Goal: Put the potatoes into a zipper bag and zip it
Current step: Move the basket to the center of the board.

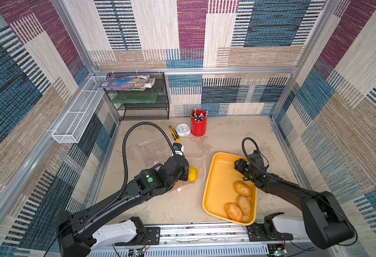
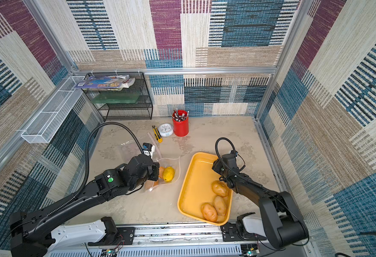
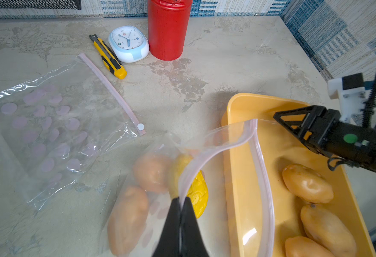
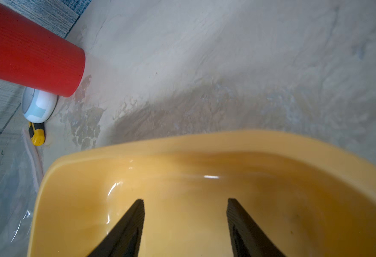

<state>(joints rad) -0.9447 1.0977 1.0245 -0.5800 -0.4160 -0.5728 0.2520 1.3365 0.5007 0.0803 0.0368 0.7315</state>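
Three potatoes (image 3: 151,172) in bag (image 3: 252,129), three in tray (image 3: 260,99)

Mustard yellow all over the tray (image 1: 221,182). Tan-orange with a few dark spots on the potatoes (image 1: 244,205); brighter, rougher yellow on the round potato (image 2: 168,174). Clear zipper bag (image 3: 153,209), pink zip strip, pale pink dots. Same dots and pink strip on the spare bag (image 3: 55,133). Solid red for the pen cup (image 1: 198,123). White and pale blue on the clock (image 3: 128,43). Yellow and black on the utility knife (image 3: 108,56). Mottled beige tabletop (image 1: 238,138). Patchwork walls (image 1: 191,24): blue, maroon, cream, tan, lots of stripes.
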